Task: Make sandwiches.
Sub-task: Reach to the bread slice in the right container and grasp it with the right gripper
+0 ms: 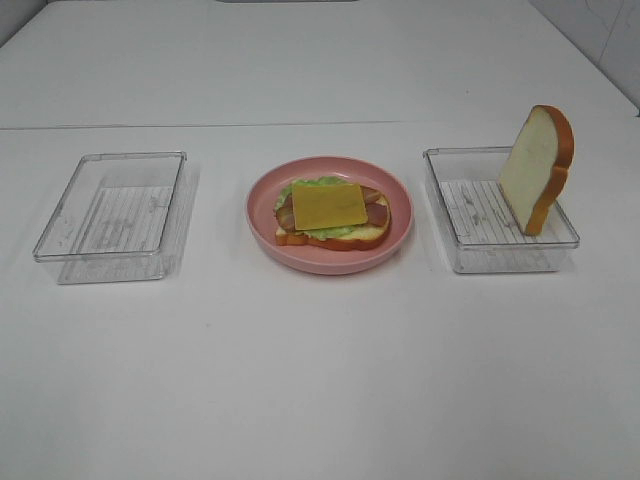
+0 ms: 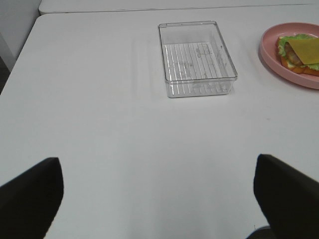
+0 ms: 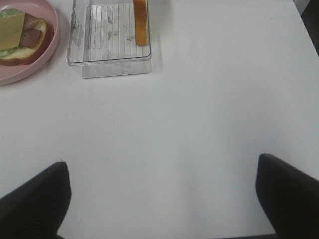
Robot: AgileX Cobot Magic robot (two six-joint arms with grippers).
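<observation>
Both grippers are just hanging over bare white counter (image 1: 320, 380) on the near side, holding nothing. The left gripper (image 2: 157, 199) has its jaws spread wide, only the two dark fingertips (image 2: 30, 194) poking into its wrist view. Same deal with the right gripper (image 3: 162, 199): jaws wide apart, dark fingertips (image 3: 286, 194) at the edges of its view, nothing between them but counter.

Going outward from the left gripper, there's a clear plastic tray (image 1: 112, 208) on the left side, with just a ribbed floor showing through. It shows up in the left wrist view too (image 2: 197, 57).

In the middle sits a pink round plate (image 1: 395, 235), and on it the half-built sandwich (image 1: 331, 212): a bread slice at the bottom, ruffled green lettuce (image 1: 305, 186) peeking out on the far side, brown bacon strips (image 1: 376, 208) sticking out left and right, and a yellow cheese square (image 1: 331, 204) lying flat on top. No top slice on it yet.

That second bread slice (image 1: 536, 168) is over in the right-hand clear tray (image 1: 480, 250), standing on edge and leaning against the tray's right wall, white face toward the plate, orange-brown crust around the rim. Well apart from the plate, tray and plate not touching.
</observation>
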